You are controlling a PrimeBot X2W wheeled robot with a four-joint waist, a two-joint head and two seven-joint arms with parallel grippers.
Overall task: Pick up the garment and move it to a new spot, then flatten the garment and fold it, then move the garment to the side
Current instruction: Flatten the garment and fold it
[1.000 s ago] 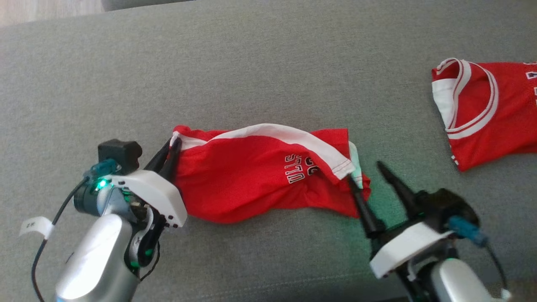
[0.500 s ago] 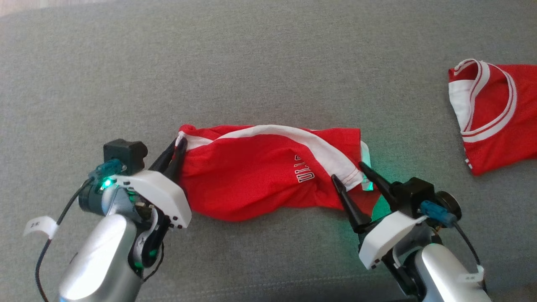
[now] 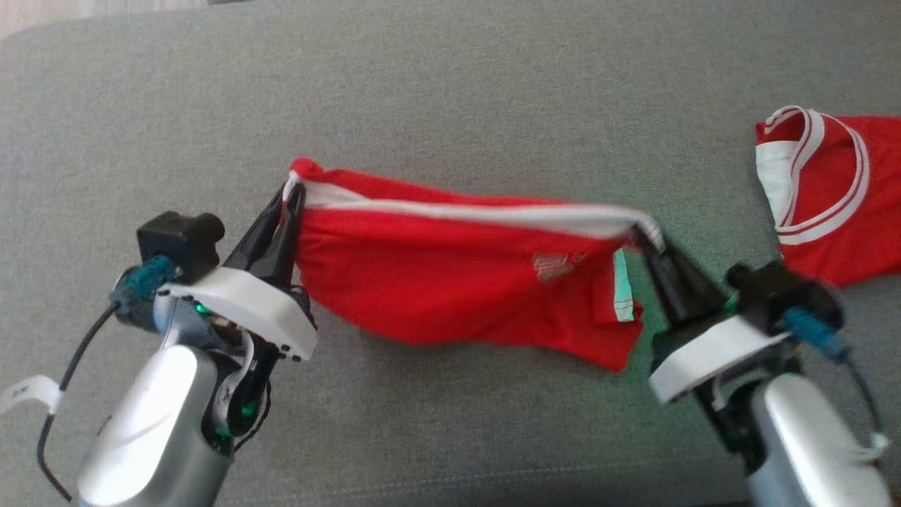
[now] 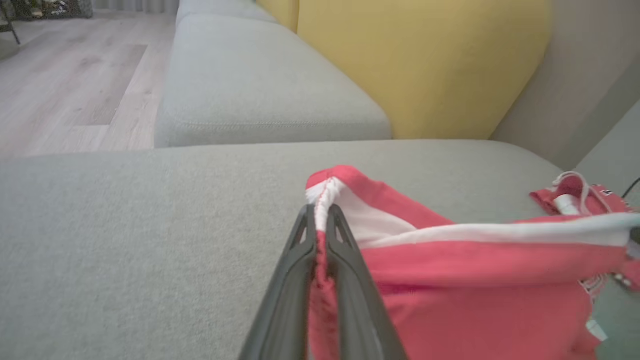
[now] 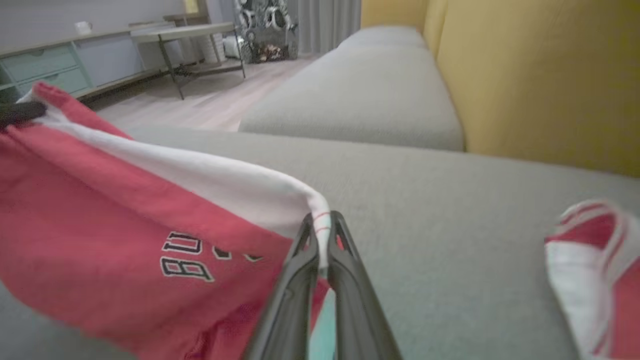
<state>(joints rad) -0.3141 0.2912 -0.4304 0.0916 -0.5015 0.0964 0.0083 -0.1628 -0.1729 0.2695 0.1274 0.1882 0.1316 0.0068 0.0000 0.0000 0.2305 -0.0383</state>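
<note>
Jaws together on both sides, each clamped on cloth. The left gripper [image 3: 290, 203] pinches the left top corner of the red garment [image 3: 450, 289], at the end of its white band [image 3: 479, 211]. In the left wrist view the red-and-white edge sits squeezed between the two dark fingers. The right gripper [image 3: 644, 236] pinches the right end of the same band. In the right wrist view the stitched corner is nipped right at the fingertips.

The garment hangs between the two grippers, over the middle of the grey sofa seat [image 3: 450, 91]. The band is drawn into a nearly straight line, its left end a little farther off than its right. Red cloth sags from it toward the near side. Cannot tell how much of the lower edge rests on the seat. There is lettering on the red cloth toward the right end: blurred in the head view, black-outlined letters in the right wrist view. A pale green strip [image 3: 619, 296] shows near the garment's right edge.

A jersey [image 3: 823, 204], red with white striped trim, lies on the seat at the far right. It is apart from the garment and just beyond the right gripper.

A yellow cushion [image 4: 420, 65] stands along the sofa back. Wooden floor [image 4: 65, 90] lies past the sofa's left end. A desk [image 5: 185, 32] stands on that floor, far off.
</note>
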